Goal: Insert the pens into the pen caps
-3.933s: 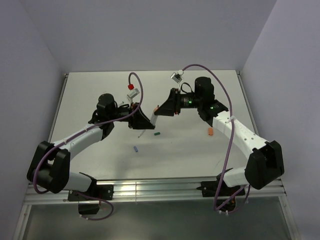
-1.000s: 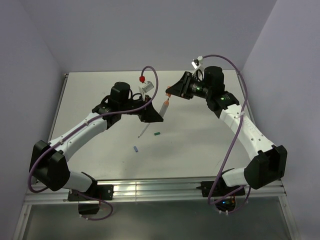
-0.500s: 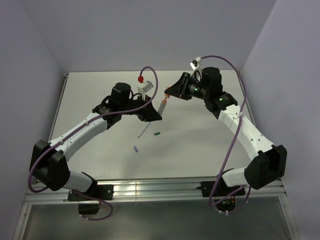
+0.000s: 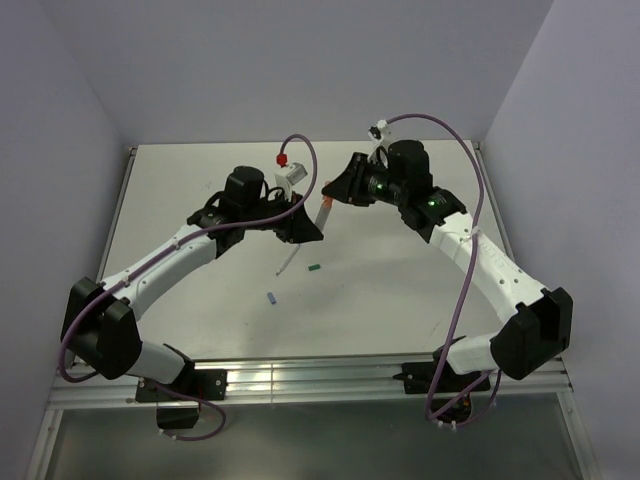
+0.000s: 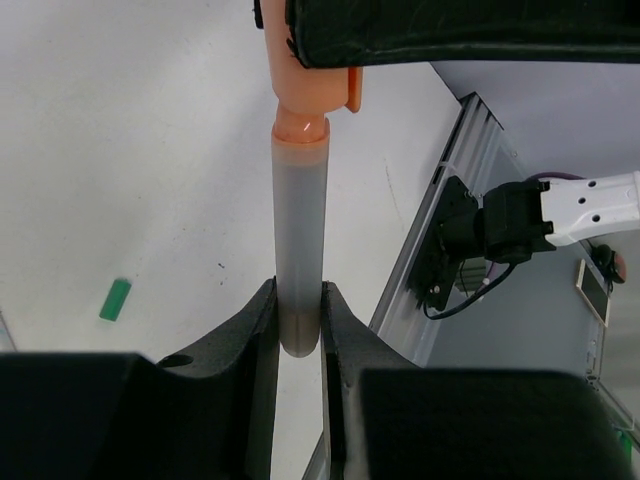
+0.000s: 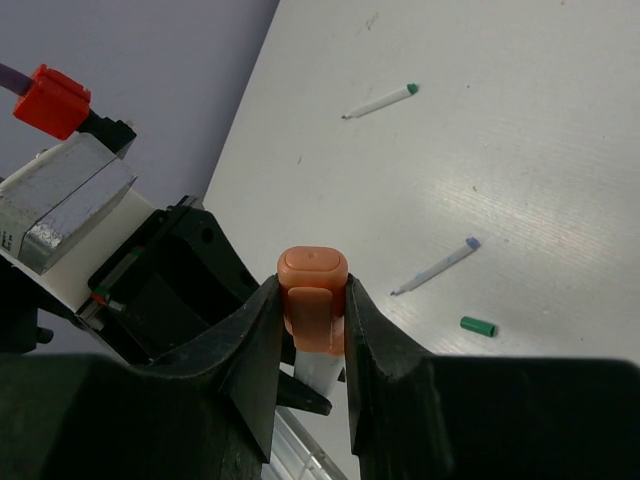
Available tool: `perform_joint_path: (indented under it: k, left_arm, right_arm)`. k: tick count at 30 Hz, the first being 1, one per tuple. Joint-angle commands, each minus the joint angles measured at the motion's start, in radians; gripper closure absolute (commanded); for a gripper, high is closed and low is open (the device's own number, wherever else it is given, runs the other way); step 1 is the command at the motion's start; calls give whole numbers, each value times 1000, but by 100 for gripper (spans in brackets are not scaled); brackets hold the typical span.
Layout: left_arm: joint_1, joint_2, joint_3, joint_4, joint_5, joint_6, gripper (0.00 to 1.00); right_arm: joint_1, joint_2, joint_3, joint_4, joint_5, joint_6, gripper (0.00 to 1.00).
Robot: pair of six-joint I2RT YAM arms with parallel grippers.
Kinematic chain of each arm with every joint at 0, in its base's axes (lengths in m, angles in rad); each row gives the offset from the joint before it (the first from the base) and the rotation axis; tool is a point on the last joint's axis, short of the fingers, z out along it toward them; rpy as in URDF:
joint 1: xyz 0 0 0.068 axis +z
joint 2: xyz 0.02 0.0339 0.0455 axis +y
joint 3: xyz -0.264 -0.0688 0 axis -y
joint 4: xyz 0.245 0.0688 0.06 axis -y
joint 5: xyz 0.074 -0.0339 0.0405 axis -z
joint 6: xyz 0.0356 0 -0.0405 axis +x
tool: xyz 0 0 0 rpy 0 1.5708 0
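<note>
My left gripper (image 4: 308, 228) (image 5: 298, 294) is shut on the lower end of the thick greyish translucent pen (image 5: 298, 230) (image 4: 323, 212) and holds it above the table. My right gripper (image 4: 339, 190) (image 6: 312, 290) is shut on an orange cap (image 6: 313, 285) (image 5: 308, 85) that sits over the pen's orange end; a little orange nose (image 5: 300, 128) shows below the cap. Two thin whitish pens lie on the table, one with a green end (image 6: 380, 101) and one with a blue end (image 6: 435, 268) (image 4: 288, 258). The dark green cap (image 4: 313, 268) (image 6: 478, 326) (image 5: 116, 299) and the blue cap (image 4: 271, 297) lie loose.
The white table (image 4: 400, 290) is walled at the back and both sides, with a metal rail (image 4: 320, 378) along the near edge. Both arms meet above the table's back middle, and purple cables loop over the wrists.
My right gripper has moved back and then left toward the left gripper, bringing the orange cap onto the end of the thick pen. The left gripper has moved a little and turned.
</note>
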State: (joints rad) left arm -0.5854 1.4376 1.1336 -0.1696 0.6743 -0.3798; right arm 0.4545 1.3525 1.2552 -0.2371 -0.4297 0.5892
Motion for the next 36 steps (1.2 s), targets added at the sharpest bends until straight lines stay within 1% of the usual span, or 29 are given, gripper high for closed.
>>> perform_joint_path:
  k: [1,8,11,14,21,25,30,36]
  left_arm:
    - [-7,-3,3,32,-45,-4,100]
    - [-5,-29,-11,61,-74,-2,100]
    - [-5,-34,-9,61,-100,10,100]
    - [-5,-36,-5,56,-116,16,100]
    - [-2,-36,-3,67,-148,1,100]
    - [10,-32,20,81,-139,-14,100]
    - [24,-23,57,78,-168,-21,100]
    - [25,-8,74,87,-188,-18,100]
  right_arm:
    - [32,0,13,-7,61,-32,100]
    - [59,13,4,-31,138,-45,100]
    - [75,23,13,-56,203,-46,100]
    - [76,28,15,-65,209,-35,100]
    - [78,36,7,-42,123,27,100]
    - [88,43,9,-57,167,40,100]
    - [119,62,12,-80,246,32,100]
    - [173,88,36,-93,269,27,100]
